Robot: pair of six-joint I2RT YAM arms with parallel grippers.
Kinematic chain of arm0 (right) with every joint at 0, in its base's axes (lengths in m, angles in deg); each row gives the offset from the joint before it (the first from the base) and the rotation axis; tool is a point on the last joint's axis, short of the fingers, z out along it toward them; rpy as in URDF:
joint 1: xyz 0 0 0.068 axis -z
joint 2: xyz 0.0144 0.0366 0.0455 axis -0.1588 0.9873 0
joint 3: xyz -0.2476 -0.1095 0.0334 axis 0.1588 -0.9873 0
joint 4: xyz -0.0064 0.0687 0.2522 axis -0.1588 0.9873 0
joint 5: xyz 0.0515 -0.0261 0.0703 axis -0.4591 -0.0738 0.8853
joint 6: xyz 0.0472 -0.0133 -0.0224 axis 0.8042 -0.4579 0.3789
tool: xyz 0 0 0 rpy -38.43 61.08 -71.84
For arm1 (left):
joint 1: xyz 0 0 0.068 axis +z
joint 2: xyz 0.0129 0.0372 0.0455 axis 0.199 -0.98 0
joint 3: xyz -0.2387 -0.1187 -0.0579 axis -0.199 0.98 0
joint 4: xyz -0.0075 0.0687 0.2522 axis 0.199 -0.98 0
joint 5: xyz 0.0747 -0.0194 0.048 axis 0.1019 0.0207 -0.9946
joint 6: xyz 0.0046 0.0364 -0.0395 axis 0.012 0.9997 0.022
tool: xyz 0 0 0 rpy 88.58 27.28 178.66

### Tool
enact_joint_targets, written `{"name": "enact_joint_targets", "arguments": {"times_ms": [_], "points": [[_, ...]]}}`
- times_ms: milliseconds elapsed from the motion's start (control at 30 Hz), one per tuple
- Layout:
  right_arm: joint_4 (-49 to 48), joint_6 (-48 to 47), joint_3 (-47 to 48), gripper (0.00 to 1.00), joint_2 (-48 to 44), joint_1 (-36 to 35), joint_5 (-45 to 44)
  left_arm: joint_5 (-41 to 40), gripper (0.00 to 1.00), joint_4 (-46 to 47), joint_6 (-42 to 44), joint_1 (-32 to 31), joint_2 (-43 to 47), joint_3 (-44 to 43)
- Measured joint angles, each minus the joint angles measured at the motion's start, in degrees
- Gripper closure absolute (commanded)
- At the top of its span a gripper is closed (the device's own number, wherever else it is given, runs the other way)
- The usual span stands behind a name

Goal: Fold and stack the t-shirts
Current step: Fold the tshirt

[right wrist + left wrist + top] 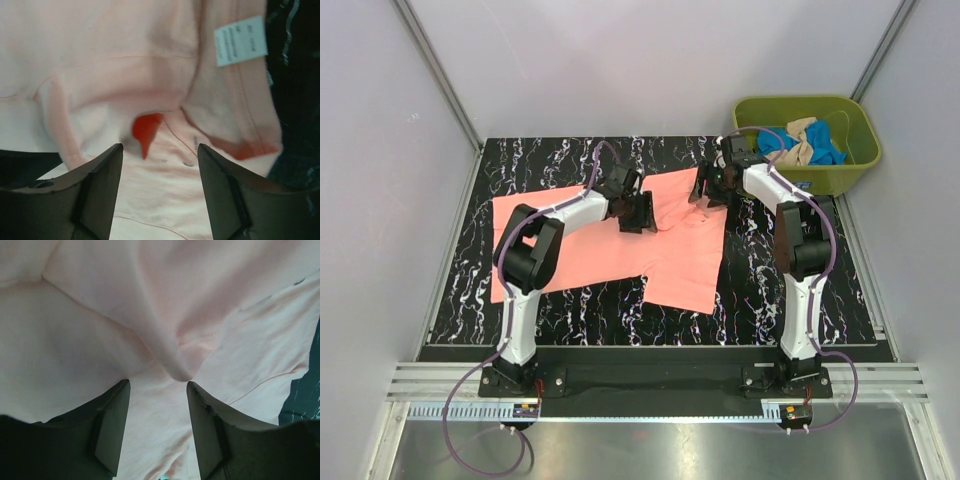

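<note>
A salmon-pink t-shirt (570, 245) lies spread on the black marbled table, with its right part doubled over toward the front. My left gripper (642, 212) hovers low over the shirt's middle. In the left wrist view the left gripper (158, 385) is open, pink cloth (100, 340) lies beneath it, and a raised fold (180, 367) sits just ahead of the fingertips. My right gripper (708, 190) is at the shirt's far right corner. It is open (160, 147) above bunched pink cloth (125, 75) bearing a white label (240, 40). Neither gripper holds anything. Blue (825, 148) and beige (803, 133) t-shirts lie in the tub.
An olive-green plastic tub (750, 108) stands off the table's back right corner. The black marbled tabletop (760, 290) shows around the shirt. Grey walls close in the left, back and right sides.
</note>
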Motion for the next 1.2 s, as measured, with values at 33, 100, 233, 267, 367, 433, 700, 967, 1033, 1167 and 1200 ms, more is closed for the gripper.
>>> {"name": "enact_joint_targets", "arguments": {"times_ms": [33,100,233,267,367,433,700,967,1033,1167,1200], "points": [[-1.01,-0.26,0.0,0.32,0.09,-0.02,1.46,-0.02,0.46,-0.15,-0.11,0.0,-0.35,-0.81],[-2.84,-0.48,0.0,0.33,0.26,-0.15,4.04,0.0,0.48,-0.52,-0.17,0.0,-1.46,-3.08],[-6.67,-0.24,-0.09,0.39,1.29,-0.28,8.72,0.02,0.54,-0.79,-0.33,0.0,-3.91,-6.84],[-7.15,-0.15,-0.17,0.4,1.55,-0.28,9.4,0.02,0.55,-0.81,-0.39,0.0,-4.46,-7.43],[-8.72,0.57,-0.83,0.46,2.1,-0.28,11.54,0.11,0.62,-1.16,-0.68,0.0,-5.7,-8.39],[-9.22,1.18,-1.03,0.59,2.21,-0.28,12.63,0.2,0.78,-1.38,-1.01,0.0,-6.38,-8.92],[-5.68,7.32,1.68,1.0,2.36,-0.09,13.64,-0.5,1.0,-7.1,0.96,0.0,-7.08,-13.86],[6.8,14.21,11.45,0.99,3.19,1.2,15.43,-1.86,0.99,-19.82,7.13,0.0,-7.08,-26.62],[9.46,14.99,12.07,0.98,3.69,1.46,15.76,-1.81,0.98,-21.84,8.57,0.0,-7.08,-27.28],[14.01,14.73,12.17,0.96,5.75,1.57,14.78,-1.66,0.86,-26.18,11.13,0.0,-7.56,-27.26],[15.21,14.25,12.2,0.95,6.45,1.57,14.29,-1.38,0.82,-27.02,12.11,0.0,-7.87,-27.26]]}}
